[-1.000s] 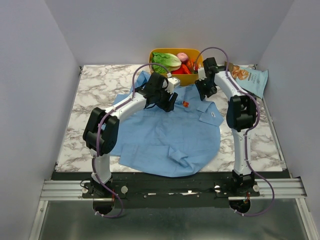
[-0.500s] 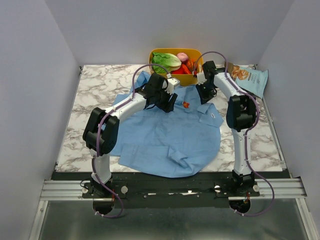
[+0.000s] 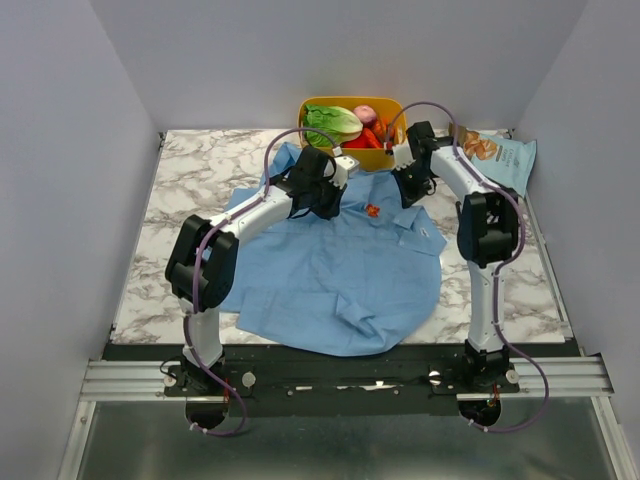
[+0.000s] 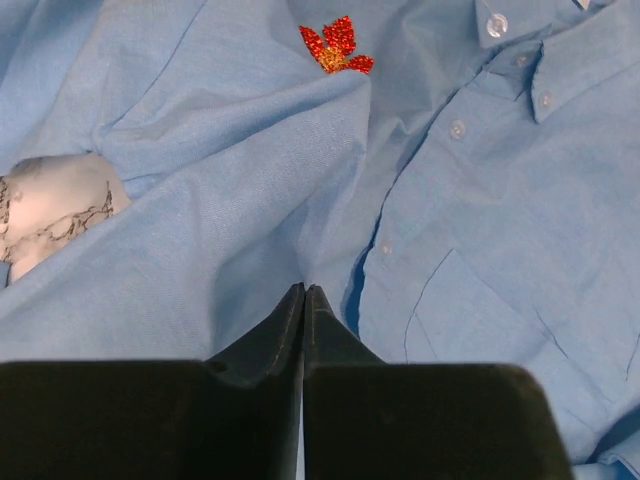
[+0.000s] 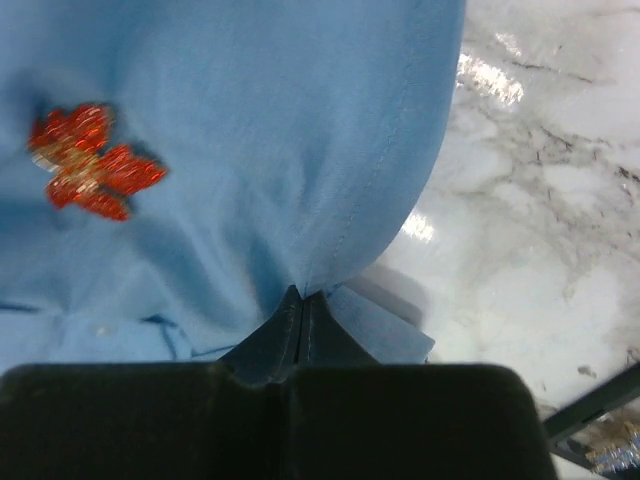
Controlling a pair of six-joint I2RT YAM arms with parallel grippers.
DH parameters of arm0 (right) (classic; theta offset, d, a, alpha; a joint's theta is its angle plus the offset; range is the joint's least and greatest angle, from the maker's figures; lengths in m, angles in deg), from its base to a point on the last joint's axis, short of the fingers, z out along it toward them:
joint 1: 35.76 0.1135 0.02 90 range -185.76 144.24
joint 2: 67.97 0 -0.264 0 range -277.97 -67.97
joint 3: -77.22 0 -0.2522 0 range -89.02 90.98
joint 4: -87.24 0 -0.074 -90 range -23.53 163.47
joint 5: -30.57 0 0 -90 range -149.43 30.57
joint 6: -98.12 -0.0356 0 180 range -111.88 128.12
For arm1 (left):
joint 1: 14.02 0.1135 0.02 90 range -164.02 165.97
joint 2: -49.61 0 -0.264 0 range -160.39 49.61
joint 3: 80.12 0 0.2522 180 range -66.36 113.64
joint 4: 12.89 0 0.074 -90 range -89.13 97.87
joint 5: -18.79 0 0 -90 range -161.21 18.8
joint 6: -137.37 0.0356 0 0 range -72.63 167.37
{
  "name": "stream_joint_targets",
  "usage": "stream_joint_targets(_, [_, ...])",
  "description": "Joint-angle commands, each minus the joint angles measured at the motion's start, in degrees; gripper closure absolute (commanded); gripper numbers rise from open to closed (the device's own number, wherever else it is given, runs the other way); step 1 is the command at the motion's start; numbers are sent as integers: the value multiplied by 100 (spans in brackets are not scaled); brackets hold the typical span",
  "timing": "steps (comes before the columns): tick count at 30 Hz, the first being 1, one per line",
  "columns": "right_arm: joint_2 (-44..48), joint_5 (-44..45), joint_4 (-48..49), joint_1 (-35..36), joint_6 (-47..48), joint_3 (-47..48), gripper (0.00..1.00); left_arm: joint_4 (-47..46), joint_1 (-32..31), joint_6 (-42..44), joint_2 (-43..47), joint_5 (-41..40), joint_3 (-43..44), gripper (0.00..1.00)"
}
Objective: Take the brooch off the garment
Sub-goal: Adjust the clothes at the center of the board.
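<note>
The left pincer is closed. Its two black fingers meet tip to tip above a raised fold of the shirt, and no cloth is caught between them. The right pincer is closed as well. Its tips nip the shirt's hemmed edge where the cloth puckers, just where that edge meets the marble table.

The shirt is light blue and buttoned. It lies spread and rumpled, with its broad rounded part nearest the arm bases. Both pincers are over its far part.

The brooch, a red glittery flower with a gold centre, sits on that far part of the shirt. It lies between the two pincers and touches neither. In the left wrist view it is beyond the fingertips and left of the shirt's row of buttons.

Just past the shirt's far edge stands a yellow bowl of vegetables. A snack bag lies off the shirt's far right side, apart from the cloth.
</note>
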Motion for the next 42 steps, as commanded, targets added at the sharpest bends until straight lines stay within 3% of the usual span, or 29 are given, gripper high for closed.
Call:
stream_joint_targets(1, [1097,-626,688,32,350,-491,99,-188,90,-20,316,-277,31,100])
stream_joint_targets(11, [1678,-1111,989,40,596,-940,99,-644,239,-99,798,-504,-153,100])
stream_joint_targets(18, [2275,-1568,1542,5,851,-1800,99,-1198,371,-29,1652,-1225,-952,100])
stream_joint_targets(27, [2592,-2025,2114,-188,746,-2232,99,-1410,397,323,2048,-1394,-1954,100])
stream_joint_targets(38, [2188,-1911,972,-171,1676,-2206,94,-1103,380,771,1890,-919,-2702,100])
stream_joint_targets(42, [2275,-2025,603,-162,2107,-2355,93,-831,336,1025,1943,-350,-2668,100])
